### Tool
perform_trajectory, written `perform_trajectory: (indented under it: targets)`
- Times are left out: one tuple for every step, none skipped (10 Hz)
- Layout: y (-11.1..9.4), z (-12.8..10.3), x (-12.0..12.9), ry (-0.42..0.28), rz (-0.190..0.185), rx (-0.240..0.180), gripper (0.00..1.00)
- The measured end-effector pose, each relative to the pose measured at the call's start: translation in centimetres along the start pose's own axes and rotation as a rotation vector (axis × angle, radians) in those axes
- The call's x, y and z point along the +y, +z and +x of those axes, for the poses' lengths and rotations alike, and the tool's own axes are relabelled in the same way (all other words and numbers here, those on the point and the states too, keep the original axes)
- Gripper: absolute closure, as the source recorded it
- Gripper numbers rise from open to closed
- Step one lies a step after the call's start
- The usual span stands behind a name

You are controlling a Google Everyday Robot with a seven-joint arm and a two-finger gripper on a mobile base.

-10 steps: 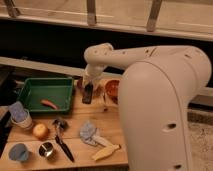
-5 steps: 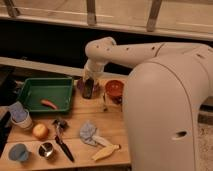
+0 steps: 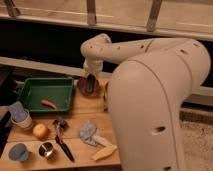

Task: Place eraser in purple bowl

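My gripper (image 3: pixel 90 84) hangs from the white arm at the back middle of the wooden table. It is high over the purple bowl (image 3: pixel 81 86), which stands just right of the green tray. A small dark block, the eraser (image 3: pixel 91 86), sits between the fingers, well above the bowl. The fingers look shut on it. The bowl shows on both sides; its middle is hidden behind the gripper.
The orange-red bowl (image 3: pixel 105 89) peeks out behind the arm, right of the purple one. The green tray (image 3: pixel 30 95) holds an orange stick (image 3: pixel 48 103). In front lie a black-handled knife (image 3: pixel 63 141), blue cloth (image 3: pixel 88 131), banana (image 3: pixel 104 151), metal cup (image 3: pixel 46 149), round fruit (image 3: pixel 40 131) and blue cups (image 3: pixel 19 114).
The gripper has carried the eraser up and back a little, from above the table just in front of the bowls to over the purple bowl.
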Motion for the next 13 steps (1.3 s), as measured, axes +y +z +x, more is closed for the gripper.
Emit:
perform_trajectory:
  targets:
    - [0.1,-1.7,-0.2,0.001,0.000,-0.026,1.00]
    - [0.4,-3.7,-0.5,0.005,-0.013,-0.058,1.00]
    - [0.8,-5.0,-0.5,0.020,-0.044,-0.075,1.00]
    - [1.5,-5.9,-0.4,0.046,-0.120,-0.079,1.00]
    - [2.2,-6.2,-0.2,0.059,-0.181,-0.075,1.00]
    - [3.6,-5.9,0.3,0.069,-0.256,-0.057,1.00]
    - [4.8,-5.3,1.2,0.069,-0.291,-0.035,1.00]
    - [5.8,-4.8,2.0,0.064,-0.309,-0.019,1.00]
    - [6.3,-4.6,2.2,0.064,-0.323,-0.009,0.95]
    - [6.8,-4.5,2.1,0.067,-0.331,-0.004,0.86]
    - [7.0,-4.6,2.4,0.069,-0.339,-0.003,0.76]
    - [7.3,-4.6,2.7,0.070,-0.345,-0.001,0.68]
    - [7.6,-5.0,2.9,0.077,-0.353,-0.006,0.58]
